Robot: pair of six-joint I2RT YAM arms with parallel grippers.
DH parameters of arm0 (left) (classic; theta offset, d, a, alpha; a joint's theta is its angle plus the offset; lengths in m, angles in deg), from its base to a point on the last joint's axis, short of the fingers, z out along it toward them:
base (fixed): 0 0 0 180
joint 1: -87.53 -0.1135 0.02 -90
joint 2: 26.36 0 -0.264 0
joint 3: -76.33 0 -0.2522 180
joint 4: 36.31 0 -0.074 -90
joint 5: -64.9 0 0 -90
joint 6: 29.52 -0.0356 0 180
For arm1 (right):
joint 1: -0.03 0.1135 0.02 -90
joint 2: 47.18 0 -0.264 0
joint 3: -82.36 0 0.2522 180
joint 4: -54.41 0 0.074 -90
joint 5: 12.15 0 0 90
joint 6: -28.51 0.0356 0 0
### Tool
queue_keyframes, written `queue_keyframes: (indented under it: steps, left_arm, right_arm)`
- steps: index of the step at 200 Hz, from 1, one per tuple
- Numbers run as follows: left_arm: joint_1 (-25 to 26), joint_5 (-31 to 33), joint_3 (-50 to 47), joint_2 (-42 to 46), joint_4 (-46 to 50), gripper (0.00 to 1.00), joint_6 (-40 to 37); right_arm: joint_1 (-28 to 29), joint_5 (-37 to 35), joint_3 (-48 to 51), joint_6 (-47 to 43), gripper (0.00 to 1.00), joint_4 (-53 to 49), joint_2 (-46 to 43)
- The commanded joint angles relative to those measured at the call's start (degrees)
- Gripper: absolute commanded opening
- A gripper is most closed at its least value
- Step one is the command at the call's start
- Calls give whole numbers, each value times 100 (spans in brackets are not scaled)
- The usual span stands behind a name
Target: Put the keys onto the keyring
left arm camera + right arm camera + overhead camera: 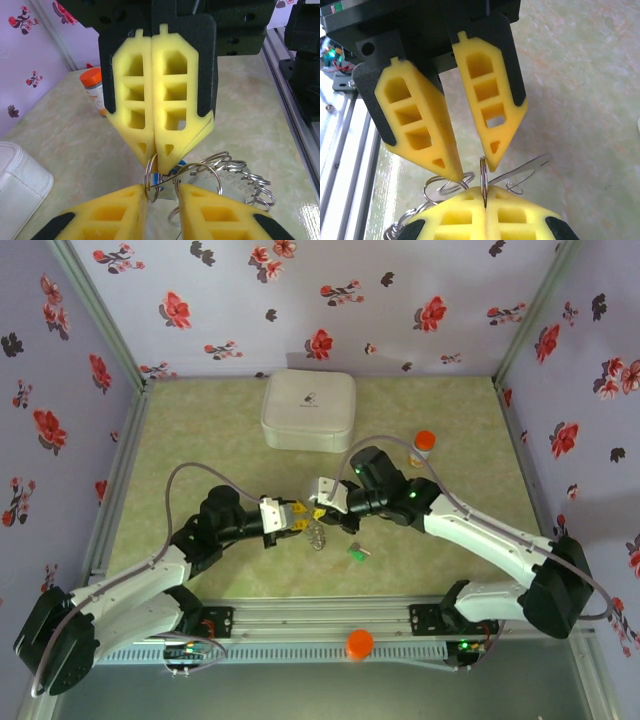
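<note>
Seeing the right tool (pixel 484 194) pinched shut on the keyring (pixel 483 175) and the left tool (pixel 474 170) barely apart, feeding the blue key (pixel 165 177) on slowly looked wise.

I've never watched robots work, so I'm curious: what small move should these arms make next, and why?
Probably the left gripper should shut on the ring. Its jaws stand slightly apart around that ring, while the right gripper pinches it shut, so a second grip would likely steady it. The green key lies loose on the table, not yet threaded.
</note>
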Motion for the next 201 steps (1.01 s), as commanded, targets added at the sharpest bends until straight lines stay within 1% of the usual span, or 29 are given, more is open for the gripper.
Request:
queue_keyframes:
  steps: [1, 52, 127, 151, 170, 176, 187, 192, 201]
  left_arm:
    - [33, 53, 170, 61, 74, 25, -164]
    - [33, 63, 178, 4, -78, 23, -177]
    - [34, 77, 212, -248, -240, 19, -217]
    - [32, 90, 229, -258, -235, 10, -290]
    - [32, 89, 223, -278, -303, 0, -279]
    - [34, 79, 222, -280, -338, 0, -245]
    - [32, 86, 201, -254, -461, 0, -139]
    - [32, 89, 161, -248, -566, 0, -75]
    - [16, 84, 64, -237, -856, 0, 49]
  right_arm:
    - [145, -621, -398, -375, 0, -591, 110]
    - [332, -926, -654, -554, 0, -849, 236]
    - [499, -699, -657, -411, 0, -563, 324]
    - [508, -579, -493, -263, 0, -302, 223]
    - [491, -616, -340, -129, 0, -83, 96]
    - [476, -661, -237, -44, 10, 62, 31]
    - [370, -653, 37, 162, 34, 481, -146]
    - [289, -586, 195, 282, 40, 716, -252]
    - [127, -393, 550, 569, 45, 1282, -444]
